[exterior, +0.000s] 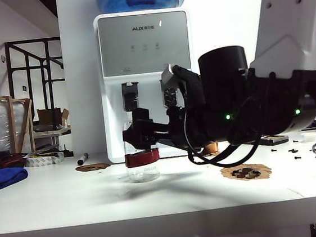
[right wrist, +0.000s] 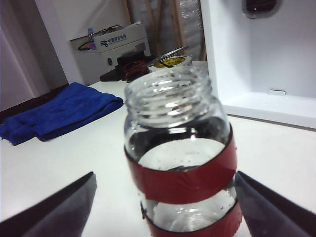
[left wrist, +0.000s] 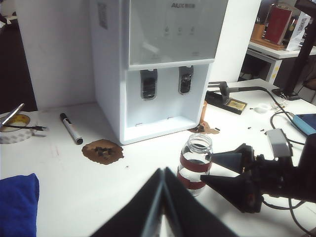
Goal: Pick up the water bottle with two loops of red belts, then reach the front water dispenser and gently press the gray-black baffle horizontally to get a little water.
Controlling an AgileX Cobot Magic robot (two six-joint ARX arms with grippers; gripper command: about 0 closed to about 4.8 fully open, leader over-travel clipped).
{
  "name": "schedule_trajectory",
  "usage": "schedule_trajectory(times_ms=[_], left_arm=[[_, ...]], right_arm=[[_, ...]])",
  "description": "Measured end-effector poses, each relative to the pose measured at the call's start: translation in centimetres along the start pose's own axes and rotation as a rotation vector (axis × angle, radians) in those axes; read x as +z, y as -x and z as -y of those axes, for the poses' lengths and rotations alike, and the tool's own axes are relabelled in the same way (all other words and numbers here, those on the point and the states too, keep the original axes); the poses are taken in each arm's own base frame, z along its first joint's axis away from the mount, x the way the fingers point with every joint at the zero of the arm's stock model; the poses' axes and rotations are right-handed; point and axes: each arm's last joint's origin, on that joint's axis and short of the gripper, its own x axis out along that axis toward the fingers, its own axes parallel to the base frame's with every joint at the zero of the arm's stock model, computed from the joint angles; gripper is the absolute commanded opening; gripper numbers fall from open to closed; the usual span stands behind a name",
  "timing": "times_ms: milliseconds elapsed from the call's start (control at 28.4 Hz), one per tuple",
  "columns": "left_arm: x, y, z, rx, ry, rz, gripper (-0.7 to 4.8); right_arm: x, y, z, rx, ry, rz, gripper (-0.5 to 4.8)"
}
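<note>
- Glass is easy to tip, and the clear glass water bottle with two dark-red bands [right wrist: 180, 163] stands upright on the white table [exterior: 71, 207], in front of the white box-shaped water dispenser with the gray panel and blue jug [exterior: 144, 52].
- The right gripper [right wrist: 165, 202] is spread wide, with one black finger on each side of the bottle. Neither finger looks like it is touching the glass.
- If one finger reaches the bottle first, I think it could push the bottle over or slide it away.
- If the squeeze is too soft, the smooth glass might slip out on the way up.
- The small gray-black baffle under the right-hand tap [exterior: 170, 97] sits just beside another one like it, so the wrong one could get pressed.
- The left gripper [left wrist: 163, 207] hangs back over the table, away from the bottle, with its fingers together and nothing in them.
- A blue cloth [exterior: 3, 179], a black marker [left wrist: 72, 129], a tape roll [left wrist: 15, 127] and round brown mats [exterior: 245, 172] also lie on the table.
- Behind is a white wall, a black stair rail and a wooden crate.
</note>
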Motion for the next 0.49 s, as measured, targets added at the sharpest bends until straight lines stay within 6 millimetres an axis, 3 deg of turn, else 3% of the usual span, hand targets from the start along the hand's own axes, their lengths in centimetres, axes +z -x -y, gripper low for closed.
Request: schedule_trajectory(times_ms=[493], left_arm=[[0.0,0.0,0.0,-0.004,0.000,0.000,-0.04]], right_arm=[[-0.2,-1.6,1.5,-0.075,-0.005,-0.018,4.79]])
